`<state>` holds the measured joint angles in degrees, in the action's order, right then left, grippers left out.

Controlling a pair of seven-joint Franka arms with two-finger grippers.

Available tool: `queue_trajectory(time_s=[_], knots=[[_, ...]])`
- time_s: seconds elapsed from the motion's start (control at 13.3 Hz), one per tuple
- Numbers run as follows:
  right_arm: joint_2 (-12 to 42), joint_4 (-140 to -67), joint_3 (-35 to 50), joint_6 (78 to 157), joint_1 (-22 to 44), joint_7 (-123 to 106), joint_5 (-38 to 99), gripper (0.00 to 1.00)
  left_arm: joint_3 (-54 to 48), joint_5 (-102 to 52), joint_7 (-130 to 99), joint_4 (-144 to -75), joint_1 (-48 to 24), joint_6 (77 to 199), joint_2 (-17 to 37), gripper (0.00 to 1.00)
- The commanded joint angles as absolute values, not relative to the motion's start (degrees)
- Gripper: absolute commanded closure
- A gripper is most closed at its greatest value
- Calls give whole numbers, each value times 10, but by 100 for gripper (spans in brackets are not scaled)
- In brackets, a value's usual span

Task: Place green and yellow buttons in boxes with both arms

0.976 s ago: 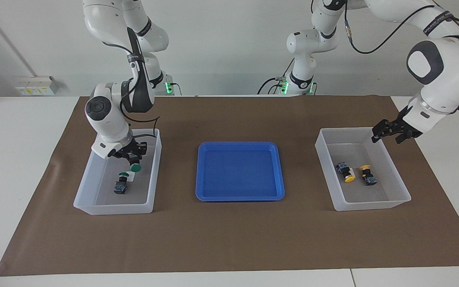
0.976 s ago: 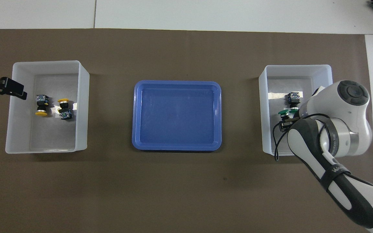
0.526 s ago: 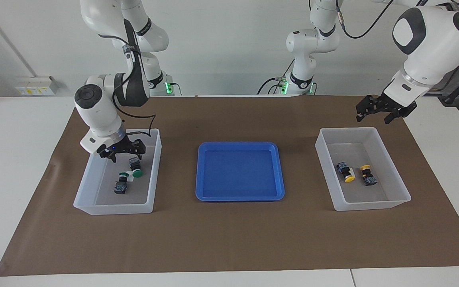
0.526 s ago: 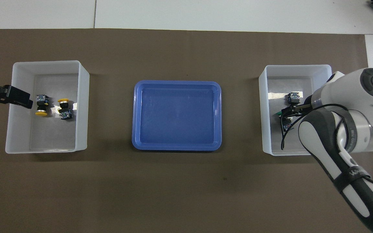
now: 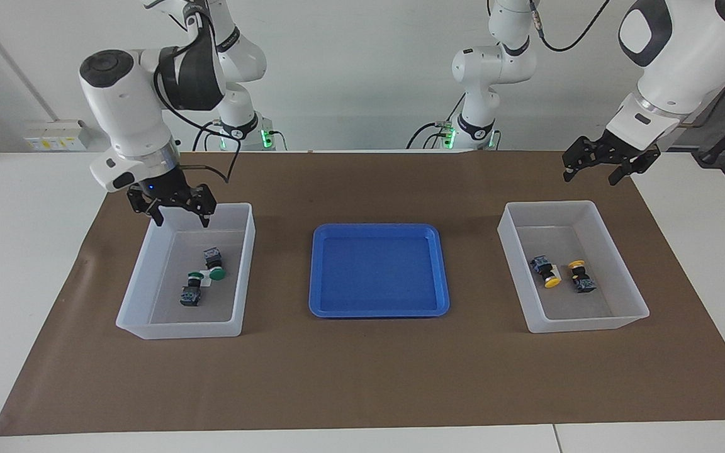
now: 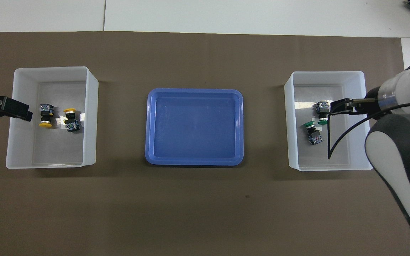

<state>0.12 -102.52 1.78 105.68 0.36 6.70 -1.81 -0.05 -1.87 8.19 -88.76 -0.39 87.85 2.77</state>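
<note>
Right gripper (image 5: pixel 177 212) hangs spread and empty over the box (image 5: pixel 148 296) of green buttons (image 5: pixel 215 274); left gripper (image 5: pixel 596 168) likewise, above the yellow-button box (image 5: pixel 627 296).

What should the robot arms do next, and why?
Probably just lift away and rest. Both green buttons already lie in one box, both yellow buttons in the other box. The right gripper and left gripper hang open, holding nothing.

bright even light, soft shadows
</note>
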Motion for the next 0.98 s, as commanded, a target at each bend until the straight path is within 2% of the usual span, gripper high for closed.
queue_trajectory(time_s=[0.0,0.15,0.3,0.53,0.9], knots=[[8,-932,15,950,-9,77,-10,0,3,-6,78,-904,-8,887,14,0],[9,-879,12,879,-22,77,-5,0,3,-6,79,-904,-7,887,13,0],[-1,-870,11,851,-30,77,8,0,3,-6,79,-904,-7,885,13,0],[-25,-913,11,852,-29,72,4,0,3,-7,79,-905,-6,885,13,0],[-23,-910,16,882,-25,30,-48,0,3,-6,79,-906,-3,885,13,0]])
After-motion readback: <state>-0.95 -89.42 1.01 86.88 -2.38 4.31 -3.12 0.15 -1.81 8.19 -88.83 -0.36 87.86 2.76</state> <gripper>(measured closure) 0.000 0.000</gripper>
